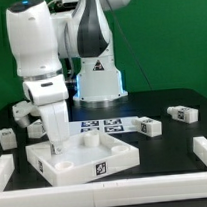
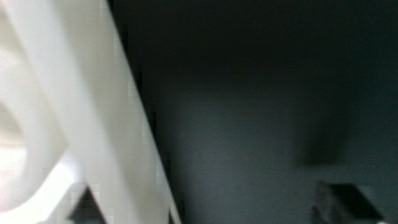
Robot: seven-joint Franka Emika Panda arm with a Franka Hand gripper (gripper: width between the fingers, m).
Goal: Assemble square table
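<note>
The square table's white panel (image 1: 83,159) lies flat near the front of the black table, with a tag (image 1: 99,169) on its front edge. My gripper (image 1: 56,141) hangs straight down over the panel's far corner on the exterior view's left. A long white piece (image 2: 125,130) runs slantwise between the fingertips in the blurred wrist view, close to one dark finger (image 2: 68,205). Whether the jaws press on it does not show. Tagged white legs lie loose: one (image 1: 145,127) beside the panel, one (image 1: 182,114) at the exterior view's right, one (image 1: 8,137) at its left.
The marker board (image 1: 101,125) lies behind the panel, in front of the arm's base (image 1: 98,84). Plain white bars stand at the table's edges, one (image 1: 4,175) on the exterior view's left and one (image 1: 206,154) on its right.
</note>
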